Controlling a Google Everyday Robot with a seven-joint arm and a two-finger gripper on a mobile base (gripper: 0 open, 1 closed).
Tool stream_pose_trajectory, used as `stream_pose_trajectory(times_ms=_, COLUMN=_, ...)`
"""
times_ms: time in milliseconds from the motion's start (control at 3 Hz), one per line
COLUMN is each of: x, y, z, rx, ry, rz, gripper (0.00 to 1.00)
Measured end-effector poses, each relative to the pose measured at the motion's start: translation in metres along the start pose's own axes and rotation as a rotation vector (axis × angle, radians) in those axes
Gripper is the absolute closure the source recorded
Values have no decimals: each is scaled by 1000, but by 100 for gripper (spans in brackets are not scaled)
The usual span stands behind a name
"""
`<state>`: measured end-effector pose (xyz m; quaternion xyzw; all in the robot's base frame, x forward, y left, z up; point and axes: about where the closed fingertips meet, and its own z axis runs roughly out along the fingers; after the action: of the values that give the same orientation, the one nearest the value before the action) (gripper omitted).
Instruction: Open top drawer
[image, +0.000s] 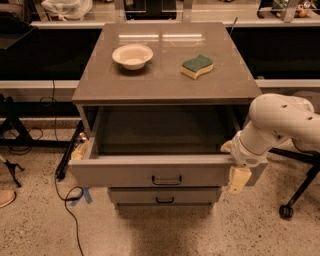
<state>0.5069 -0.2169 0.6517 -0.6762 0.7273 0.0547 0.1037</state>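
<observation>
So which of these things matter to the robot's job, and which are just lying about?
Job: top drawer, pulled out; gripper at its right front corner.
Lying about: bowl and sponge on the cabinet top; lower drawer, shut.

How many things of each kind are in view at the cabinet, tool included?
Bowls: 1, the bowl on the cabinet.
Sponges: 1, the sponge beside it.
Drawers: 2, the top drawer open, the lower drawer shut.
Tools: 1, the tool at the top drawer's right front corner.
Total: 5.
</observation>
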Motion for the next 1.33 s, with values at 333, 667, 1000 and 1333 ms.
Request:
stream_pose_trajectory(times_ms=333, x=6, y=16, z=-3, rx=-14, ry=27, rz=15, gripper=50)
stream_pose_trajectory(times_ms=667, x=11, y=30, z=-8, rx=-16, ry=41, rz=35, gripper=73)
stream_pose_trajectory(times_ms=1000, x=21, y=55, z=-12, rx=-11, ry=24, rz=74, gripper=96)
stream_pose_trajectory(times_ms=1333, x=34, y=88, z=-16, rx=-3, ry=9, rz=126, gripper=97)
